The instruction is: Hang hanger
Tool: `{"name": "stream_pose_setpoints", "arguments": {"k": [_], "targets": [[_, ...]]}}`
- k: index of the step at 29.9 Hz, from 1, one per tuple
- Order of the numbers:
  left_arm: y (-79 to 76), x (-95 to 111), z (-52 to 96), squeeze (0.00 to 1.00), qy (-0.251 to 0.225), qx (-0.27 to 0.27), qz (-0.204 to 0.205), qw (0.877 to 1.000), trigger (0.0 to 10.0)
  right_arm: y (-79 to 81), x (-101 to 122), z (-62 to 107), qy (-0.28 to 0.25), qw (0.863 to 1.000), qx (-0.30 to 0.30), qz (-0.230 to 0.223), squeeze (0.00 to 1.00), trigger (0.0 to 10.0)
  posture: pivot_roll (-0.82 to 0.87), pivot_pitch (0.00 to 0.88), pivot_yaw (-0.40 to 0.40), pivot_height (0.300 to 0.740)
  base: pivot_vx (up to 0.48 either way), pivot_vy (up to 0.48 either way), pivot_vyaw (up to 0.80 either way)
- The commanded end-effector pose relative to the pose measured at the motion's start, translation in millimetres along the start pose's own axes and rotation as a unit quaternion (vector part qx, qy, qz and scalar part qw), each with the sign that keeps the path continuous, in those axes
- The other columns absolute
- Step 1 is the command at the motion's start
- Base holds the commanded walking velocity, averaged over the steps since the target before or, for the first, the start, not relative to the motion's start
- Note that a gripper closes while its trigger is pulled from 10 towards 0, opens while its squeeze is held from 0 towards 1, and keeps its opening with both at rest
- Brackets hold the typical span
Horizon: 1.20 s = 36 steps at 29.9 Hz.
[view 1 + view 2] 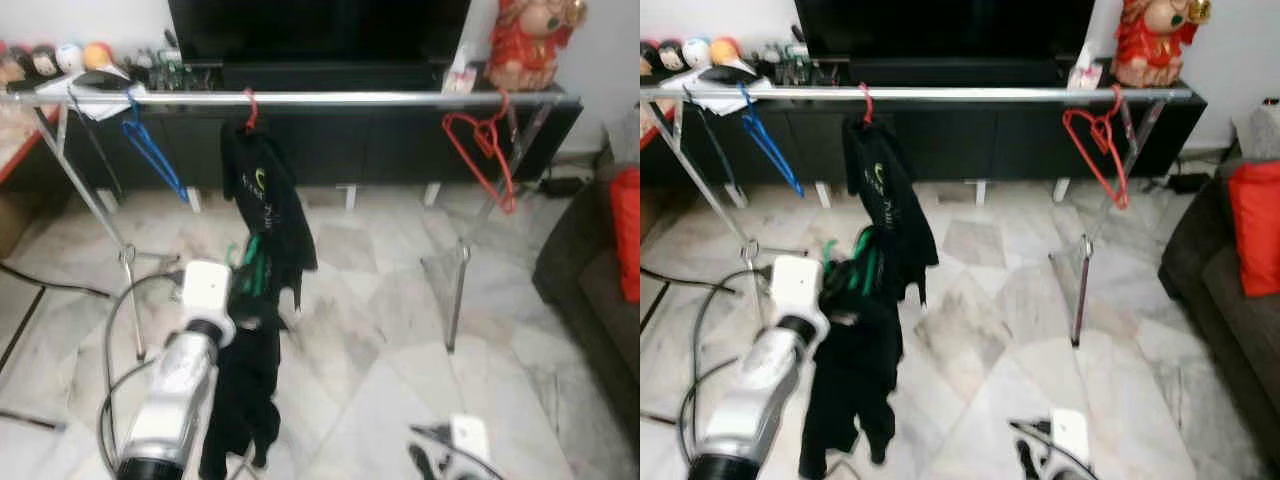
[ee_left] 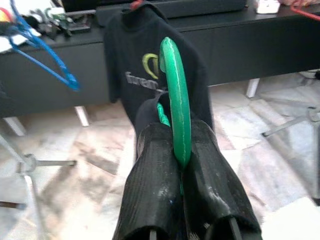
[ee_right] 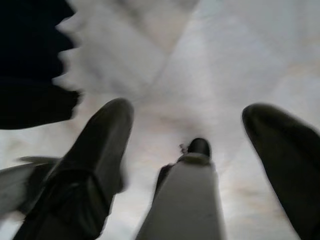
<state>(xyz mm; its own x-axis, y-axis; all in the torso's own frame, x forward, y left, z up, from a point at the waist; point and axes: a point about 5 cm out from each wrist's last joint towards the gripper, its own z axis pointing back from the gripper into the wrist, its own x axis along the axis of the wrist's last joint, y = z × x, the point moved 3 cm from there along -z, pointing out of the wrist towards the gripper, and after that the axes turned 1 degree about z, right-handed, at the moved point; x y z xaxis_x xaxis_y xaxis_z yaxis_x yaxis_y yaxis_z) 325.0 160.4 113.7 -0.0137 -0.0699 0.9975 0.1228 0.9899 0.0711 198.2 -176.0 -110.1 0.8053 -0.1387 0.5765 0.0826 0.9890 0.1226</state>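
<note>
L gripper [image 2: 181,165] is gripping the green hanger [image 2: 175,100]; jaws are pinching shut on the hook's lower stem, one black finger on each side. In the L wrist view the hook is rising up from the fingers, long axis running along the finger line, open curl at the far end pointing toward the black T-shirt [image 2: 150,75] ahead. In the head view I'm seeing the L arm [image 1: 180,380] reaching up fwd, holding the hanger below the rail, w/ a dark garment [image 1: 245,390] draping down from the hanger toward the marble floor [image 1: 380,330]. Hanger is sitting just in front of and lower than the T-shirt, well below the metal rail [image 1: 350,98]; hook isn't on the rail.

Rail is running horiz across the view on a folding stand. On it: blue hanger [image 1: 150,150] toward the L end, tilting; T-shirt hanging on a red hook [image 1: 250,108] near middle; two red hangers [image 1: 485,150] toward the R end, empty.

R gripper [image 3: 190,145] is hanging low, pointing at the floor; jaws are standing open, fingers well apart, holding nothing. A dark cloth edge is showing in the corner of the R wrist view.

Behind the rail: dark TV cabinet [image 1: 400,140], red figurine [image 1: 530,40] on its surface. Dark sofa w/ red cushion [image 1: 627,230] at far R.
</note>
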Motion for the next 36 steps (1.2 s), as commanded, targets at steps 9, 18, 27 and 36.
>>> {"name": "stream_pose_setpoints", "arguments": {"k": [9,18,27,36], "targets": [[-6.1,12.2,-2.9,0.0,-0.024,-0.009,0.004,1.0,10.0,-9.9,-5.6,2.5,0.007,1.0,-0.013,-0.005,0.0,10.0,-0.02,0.057,0.008,0.74,0.0,0.312,0.0],[-5.0,12.1,-3.0,0.0,-0.024,-0.009,0.003,1.0,10.0,-8.9,-5.8,2.4,0.007,1.0,-0.011,-0.004,0.0,10.0,-0.02,0.038,0.009,0.74,0.0,0.309,0.0],[-6.6,13.0,-4.0,0.0,-0.024,-0.012,0.003,1.0,10.0,-8.3,-5.7,2.3,0.006,1.0,-0.011,-0.007,0.0,10.0,-0.02,0.04,0.013,0.74,0.0,0.31,0.0],[-5.1,12.9,-2.7,0.0,-0.024,-0.01,-0.003,1.0,10.0,-8.6,-5.8,2.3,0.007,1.0,-0.011,-0.006,0.0,10.0,-0.01,0.057,0.01,0.74,0.0,0.191,0.0]]}}
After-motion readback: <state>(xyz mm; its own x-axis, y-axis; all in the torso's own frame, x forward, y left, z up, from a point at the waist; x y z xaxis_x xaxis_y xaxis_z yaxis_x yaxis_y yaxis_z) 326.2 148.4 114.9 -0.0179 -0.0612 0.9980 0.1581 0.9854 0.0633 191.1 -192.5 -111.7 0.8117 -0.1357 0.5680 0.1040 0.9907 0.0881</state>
